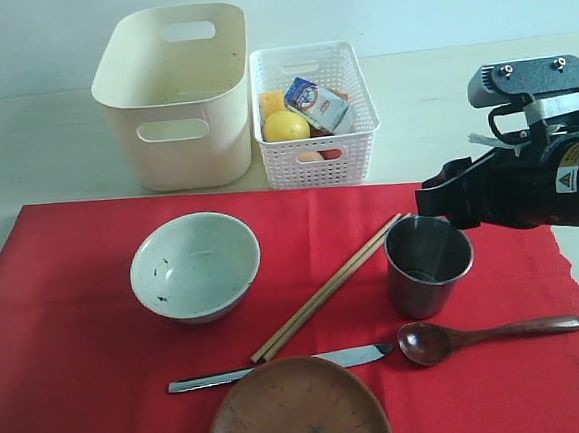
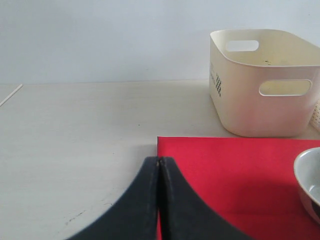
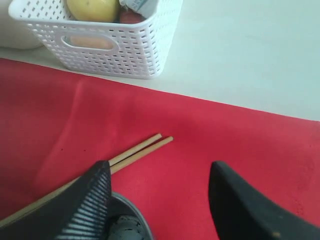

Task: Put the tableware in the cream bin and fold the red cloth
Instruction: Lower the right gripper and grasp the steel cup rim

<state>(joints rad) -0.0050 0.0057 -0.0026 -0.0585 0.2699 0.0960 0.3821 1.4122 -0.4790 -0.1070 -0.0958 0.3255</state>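
Closest to the exterior camera, a round brown plate (image 1: 297, 411) sits at bottom centre, cut off by the frame edge. It rests on the large bright red cloth (image 1: 69, 344), which lies spread flat across the lower half of the view. Left of centre on the cloth stands a white speckled bowl (image 1: 195, 265), upright. Lower down, a metal knife (image 1: 281, 368) lies flat along the plate's far rim. A pair of wooden chopsticks (image 1: 325, 291) runs diagonally from just above the knife up towards the right. They end beside a steel cup (image 1: 429, 263) standing upright right of centre. Below the cup lies a dark wooden spoon (image 1: 489, 334), its handle pointing right.

The black right gripper (image 3: 160, 200) hangs by the cup, reaching in from the right edge. Its jaws are spread wide and grip nothing, with one finger (image 3: 85, 205) over the cup's rim.

In the upper left, off the cloth, stands the tall cream plastic bin (image 1: 175, 100). Just beside it on the right, a white lattice basket (image 1: 315, 124) holds a yellow lemon (image 1: 286, 125) and a small milk carton (image 1: 316, 104).

The left gripper (image 2: 159, 200), seen only in its wrist view, is pressed together over the cloth's left edge.
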